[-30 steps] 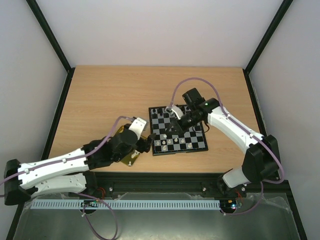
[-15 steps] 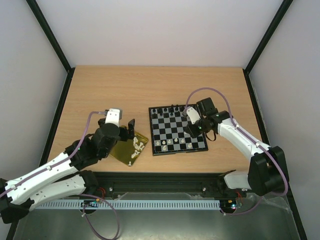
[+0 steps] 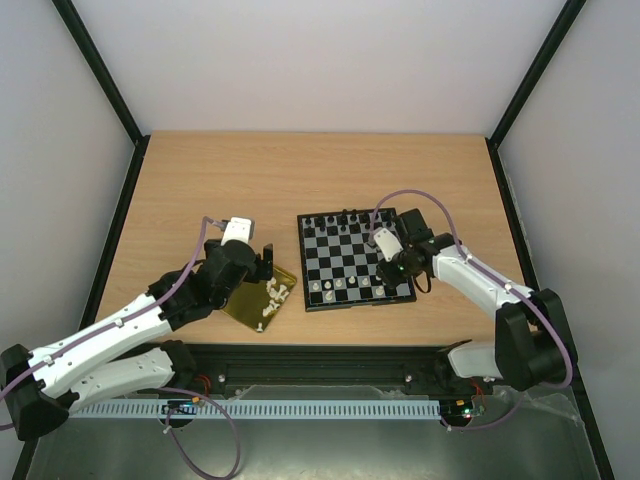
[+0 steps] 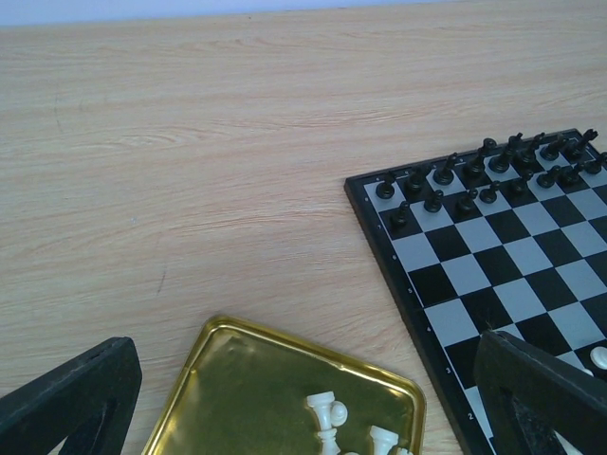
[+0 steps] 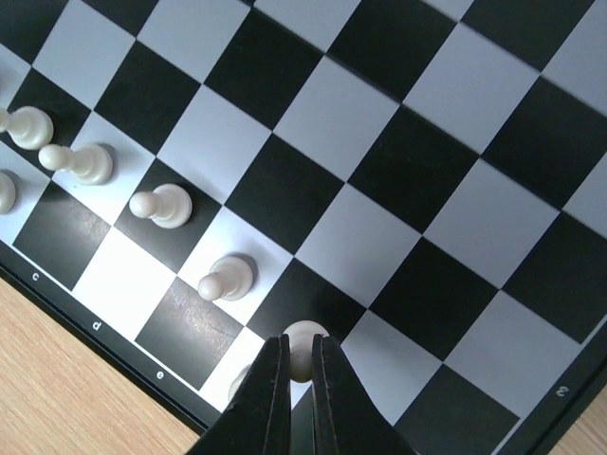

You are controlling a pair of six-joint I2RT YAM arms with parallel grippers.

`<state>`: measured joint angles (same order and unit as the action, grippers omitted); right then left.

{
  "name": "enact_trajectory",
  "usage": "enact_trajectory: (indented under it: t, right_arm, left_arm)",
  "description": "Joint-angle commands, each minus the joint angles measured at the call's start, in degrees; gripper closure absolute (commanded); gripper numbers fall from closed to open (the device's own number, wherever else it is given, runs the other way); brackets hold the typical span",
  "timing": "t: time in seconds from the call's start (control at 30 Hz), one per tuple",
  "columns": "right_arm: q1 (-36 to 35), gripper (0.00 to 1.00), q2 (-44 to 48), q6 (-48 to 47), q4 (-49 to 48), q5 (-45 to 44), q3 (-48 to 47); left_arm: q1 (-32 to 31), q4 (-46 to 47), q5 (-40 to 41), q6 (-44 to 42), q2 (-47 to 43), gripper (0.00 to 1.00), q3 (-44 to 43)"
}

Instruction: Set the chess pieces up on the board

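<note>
The white chess pieces (image 5: 159, 204) are found in two lots. A row of pawns stands on the board (image 3: 352, 262), along its side nearest the near edge of the tabletop (image 3: 220, 180). A loose heap (image 4: 327, 414) lies in a gold tray (image 4: 247, 379) just left of the board, also close to that near edge. The black chessmen (image 4: 484, 175) are ranked along the board's far side. The board itself is set right of the tabletop's centre, turned slightly.

The right hand (image 5: 296, 374) is lowered over the pawn row with its jaws closed together and its tips at one white piece (image 5: 305, 339) (whether that piece is pinched or merely touched cannot be told). This posture is judged to serve seating a pawn in line with its neighbours. The left hand (image 4: 305, 346) is held above the tray with its jaws spread fully and nothing between them. It is judged ready for a pick from the heap.

Writing: the letters c, d and e and a digit 2 are read on the board's rim. No brand is seen.
</note>
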<state>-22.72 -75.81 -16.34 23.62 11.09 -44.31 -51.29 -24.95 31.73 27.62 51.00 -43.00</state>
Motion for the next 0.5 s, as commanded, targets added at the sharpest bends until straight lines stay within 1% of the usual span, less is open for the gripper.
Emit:
enact_trajectory:
  t: [0.0,0.47]
  right_arm:
    - [0.22,0.95,-1.19,-1.76,0.29,1.72,1.48]
    - [0.22,0.94,-3.63,-1.92,-0.73,2.80,1.42]
  left_arm:
    - [0.40,-0.29,0.52,0.73,-0.31,0.01,-0.37]
    - [0.57,-0.28,0.54,1.21,-0.64,0.01,-0.20]
